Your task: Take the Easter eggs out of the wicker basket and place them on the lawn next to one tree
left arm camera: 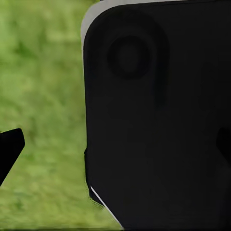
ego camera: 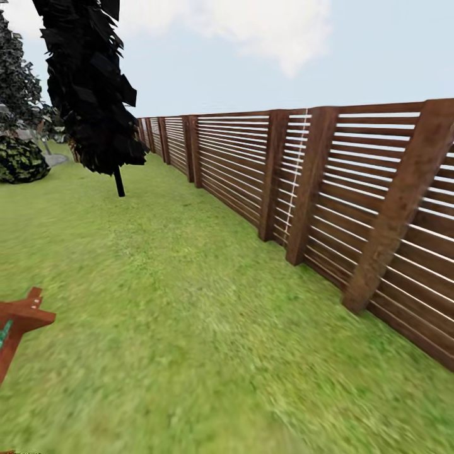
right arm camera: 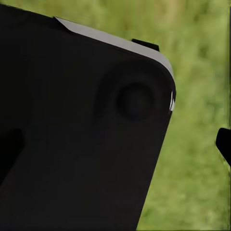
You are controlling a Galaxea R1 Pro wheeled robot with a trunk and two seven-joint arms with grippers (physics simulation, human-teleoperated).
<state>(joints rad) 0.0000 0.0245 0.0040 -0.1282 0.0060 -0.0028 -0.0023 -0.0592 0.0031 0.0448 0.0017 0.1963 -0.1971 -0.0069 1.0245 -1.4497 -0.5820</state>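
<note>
Both my pincers hide behind dark housings above blurred grass; whether their fingers stand apart, I cannot tell. Ahead, the lawn (ego camera: 189, 315) runs along a brown slat fence (ego camera: 328, 183), with a tree (ego camera: 94, 88) at its far left end.

Spreading across the whole foreground, lawn (ego camera: 189, 328) of short green grass with yellowish patches, running flat up to the foot of the fence. Standing upright on it toward the far left, tree (ego camera: 94, 82): thin dark trunk meeting the grass, topped by a hanging mass of black-green flat angular leaf planes. Showing blurred green in both wrist views.
</note>
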